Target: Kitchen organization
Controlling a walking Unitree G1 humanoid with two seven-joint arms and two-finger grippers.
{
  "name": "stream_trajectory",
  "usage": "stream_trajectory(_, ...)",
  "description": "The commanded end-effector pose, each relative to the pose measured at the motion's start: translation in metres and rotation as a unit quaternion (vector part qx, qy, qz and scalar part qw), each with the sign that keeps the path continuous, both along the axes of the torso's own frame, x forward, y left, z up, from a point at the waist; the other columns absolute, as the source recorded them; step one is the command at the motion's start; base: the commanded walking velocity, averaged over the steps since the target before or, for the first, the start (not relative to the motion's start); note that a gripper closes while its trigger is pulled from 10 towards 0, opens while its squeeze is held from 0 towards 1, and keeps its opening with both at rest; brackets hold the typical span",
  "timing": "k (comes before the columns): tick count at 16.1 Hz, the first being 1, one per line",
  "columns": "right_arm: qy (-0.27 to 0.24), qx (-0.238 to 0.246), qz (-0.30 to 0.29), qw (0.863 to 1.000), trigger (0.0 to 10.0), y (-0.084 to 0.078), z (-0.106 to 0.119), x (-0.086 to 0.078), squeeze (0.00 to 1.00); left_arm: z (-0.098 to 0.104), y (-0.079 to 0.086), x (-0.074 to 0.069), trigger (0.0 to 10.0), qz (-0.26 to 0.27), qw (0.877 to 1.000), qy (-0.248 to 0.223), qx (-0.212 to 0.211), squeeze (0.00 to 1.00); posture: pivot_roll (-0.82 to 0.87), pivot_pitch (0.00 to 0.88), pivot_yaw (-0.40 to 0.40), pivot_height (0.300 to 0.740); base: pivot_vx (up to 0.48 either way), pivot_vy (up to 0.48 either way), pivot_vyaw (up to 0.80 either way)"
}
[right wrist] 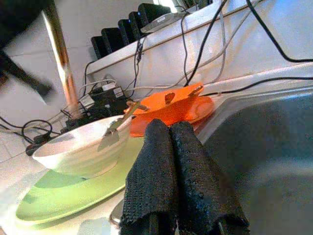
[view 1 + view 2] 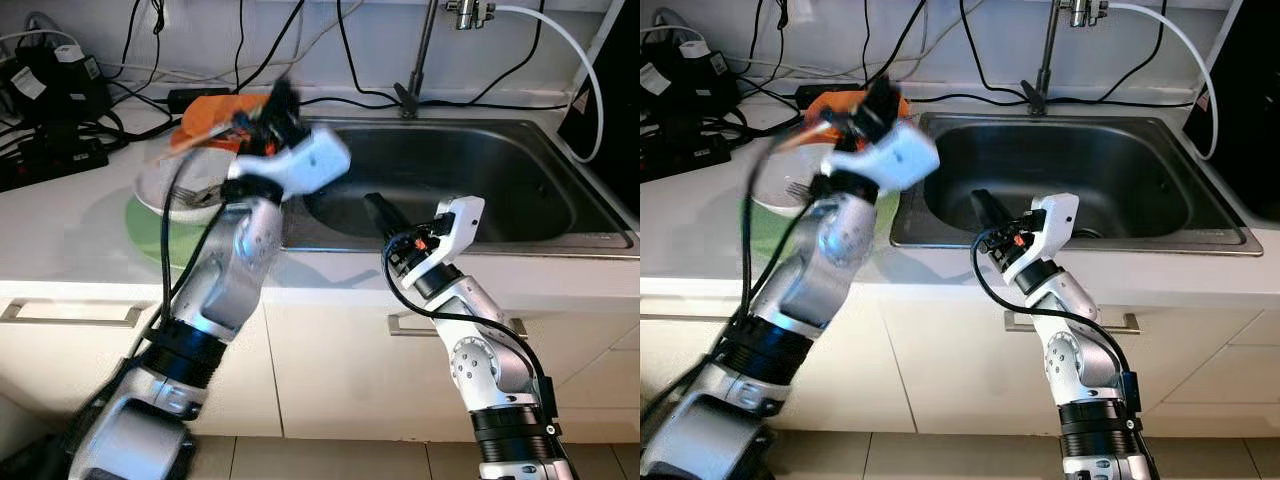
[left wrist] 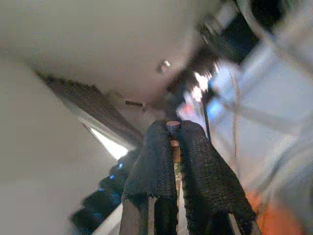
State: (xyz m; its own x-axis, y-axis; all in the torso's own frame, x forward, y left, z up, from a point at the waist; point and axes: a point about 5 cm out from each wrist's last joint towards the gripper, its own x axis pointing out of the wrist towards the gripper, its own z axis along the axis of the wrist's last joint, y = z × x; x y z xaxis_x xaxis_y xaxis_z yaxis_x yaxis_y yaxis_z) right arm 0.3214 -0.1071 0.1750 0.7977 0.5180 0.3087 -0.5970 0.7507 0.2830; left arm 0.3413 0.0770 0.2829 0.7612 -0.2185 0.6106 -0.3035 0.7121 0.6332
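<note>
A white tabletop [image 2: 60, 230] runs along a white wall strung with black cables [image 2: 240, 50], with cream cabinet drawers [image 2: 70, 330] below. Set into it is a stainless steel sink [image 2: 500, 170] under a chrome tap [image 2: 425, 50]. To the sink's left lies a green plate [image 1: 63, 196] carrying a white bowl [image 1: 78, 152] with a metal utensil [image 1: 115, 129] in it; behind it sits an orange dish [image 1: 171, 110]. The left gripper [image 2: 278, 100], blurred, is raised over the orange dish, fingers closed on a small thin object I cannot identify. The right gripper [image 2: 380, 213] hovers at the sink's front edge, fingers pressed together, empty.
</note>
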Motion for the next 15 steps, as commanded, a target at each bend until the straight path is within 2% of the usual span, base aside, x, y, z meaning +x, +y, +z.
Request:
stream_trajectory(1,-0.002,0.000,0.002,1.000,10.0,0.001,0.000,0.000,0.00,0.021,-0.002,-0.010,10.0,-0.050,0.996,-0.038,-0.065,0.00,0.01,0.021,0.012,0.740,0.000,0.000,0.00)
stream_trajectory(3,-0.004,0.004,-0.001,1.000,10.0,0.001,0.001,0.000,0.00,0.043,-0.006,-0.027,10.0,-0.126,0.982,-0.078,-0.115,0.00,0.01,0.020,0.012,0.740,0.000,0.000,0.00)
stream_trajectory(4,-0.005,0.006,-0.002,1.000,10.0,0.000,0.002,0.001,0.00,0.058,-0.008,-0.039,10.0,-0.182,0.966,-0.096,-0.156,0.00,0.01,0.020,0.013,0.740,0.000,0.000,0.00)
stream_trajectory(5,-0.005,0.006,-0.002,1.000,10.0,0.001,0.002,0.001,0.00,0.061,-0.009,-0.041,10.0,-0.195,0.962,-0.098,-0.166,0.00,0.01,0.020,0.013,0.740,0.000,0.000,0.00)
stream_trajectory(6,-0.007,0.007,-0.005,1.000,10.0,0.000,0.002,0.001,0.00,0.065,-0.009,-0.043,10.0,-0.229,0.949,-0.087,-0.199,0.00,0.01,0.019,0.014,0.740,0.000,0.000,0.00)
stream_trajectory(9,-0.022,-0.022,-0.037,0.999,10.0,-0.005,0.005,0.005,0.00,0.058,-0.007,-0.036,10.0,-0.292,0.909,-0.028,-0.294,0.00,0.00,0.013,0.016,0.740,0.000,0.000,0.00)
stream_trajectory(10,-0.021,-0.022,-0.049,0.998,10.0,-0.007,0.006,0.006,0.57,0.059,-0.006,-0.037,10.0,-0.297,0.906,-0.026,-0.300,0.00,0.00,0.013,0.016,0.740,0.000,0.000,0.00)
stream_trajectory(11,-0.018,-0.017,-0.077,0.997,10.0,-0.014,0.007,0.010,1.00,0.058,-0.004,-0.036,10.0,-0.304,0.902,-0.008,-0.307,0.00,0.00,0.008,0.018,0.740,0.000,0.000,0.00)
stream_trajectory(15,-0.027,-0.066,-0.164,0.984,10.0,-0.031,0.008,0.019,1.00,0.047,-0.009,-0.034,10.0,-0.314,0.902,0.026,-0.294,0.00,0.00,0.002,0.021,0.740,0.000,0.000,0.00)
